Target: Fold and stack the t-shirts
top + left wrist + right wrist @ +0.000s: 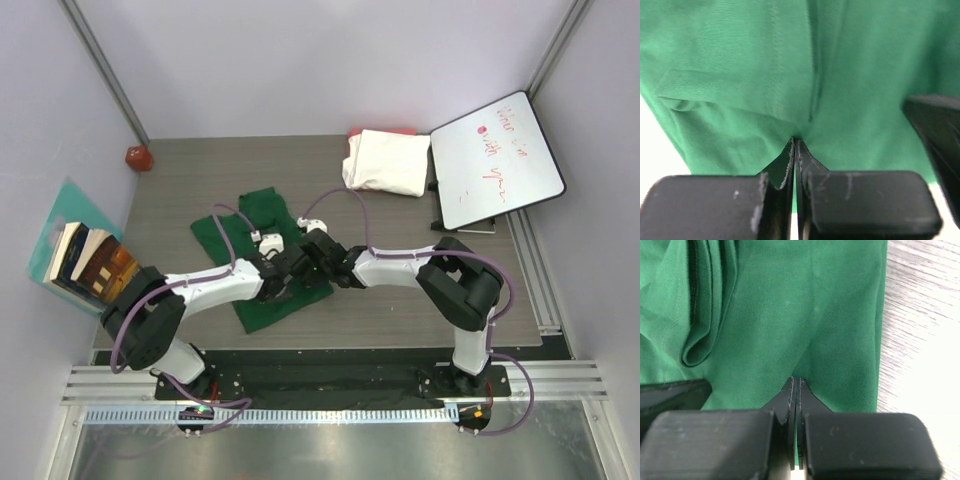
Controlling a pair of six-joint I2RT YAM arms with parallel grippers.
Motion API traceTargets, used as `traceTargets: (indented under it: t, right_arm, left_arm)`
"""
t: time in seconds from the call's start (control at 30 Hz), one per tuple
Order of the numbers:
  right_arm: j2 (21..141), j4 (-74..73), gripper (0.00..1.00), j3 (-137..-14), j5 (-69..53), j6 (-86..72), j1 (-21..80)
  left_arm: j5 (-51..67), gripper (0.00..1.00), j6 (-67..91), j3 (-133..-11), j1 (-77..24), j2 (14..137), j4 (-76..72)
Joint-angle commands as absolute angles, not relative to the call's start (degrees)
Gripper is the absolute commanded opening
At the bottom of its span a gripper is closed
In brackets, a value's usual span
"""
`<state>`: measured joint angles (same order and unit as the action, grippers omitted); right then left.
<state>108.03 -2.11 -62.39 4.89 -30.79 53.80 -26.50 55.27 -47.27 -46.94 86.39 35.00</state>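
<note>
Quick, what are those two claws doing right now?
Left gripper: shut, pinching the green t-shirt.
Right gripper: shut, pinching the green t-shirt too.

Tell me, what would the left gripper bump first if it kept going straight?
The green shirt. The left gripper is shut on a fold of it, and the shirt fills the view ahead. What lies behind is hidden.

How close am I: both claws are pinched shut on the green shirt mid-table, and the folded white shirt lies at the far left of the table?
One slip: the folded white shirt lies at the far right of the table, beside the whiteboard, as the top view shows. The rest holds: the left gripper and right gripper are pinched shut on the green shirt.
</note>
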Motion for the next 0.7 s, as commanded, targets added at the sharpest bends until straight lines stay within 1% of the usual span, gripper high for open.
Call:
traceTargets:
  t: [0.0,0.07,0.27,0.5,0.67]
  right_arm:
    - [109.3,-4.8,0.01,-58.4,6.1,-31.6,54.8]
    - [108.2,-5.1,0.01,-56.5,6.5,-32.1,54.8]
    - [103.2,-4.6,0.01,-50.6,4.8,-34.0,54.8]
    - [102.4,-6.1,0.01,-50.0,4.6,-32.9,55.2]
    - [101.7,-6.9,0.01,-50.2,4.5,-32.8,55.2]
  left_arm:
    - [-33.7,0.00,57.8,-50.7,-45.1,88.1,35.9]
    - [-35.9,0.00,58.4,-50.4,-43.7,86.7,35.5]
    - [-34.5,0.00,52.8,-53.0,-36.1,87.1,32.5]
    - [-30.9,0.00,47.3,-59.8,-30.2,94.1,28.9]
    - [-29.8,0.00,47.0,-65.4,-26.8,99.9,29.8]
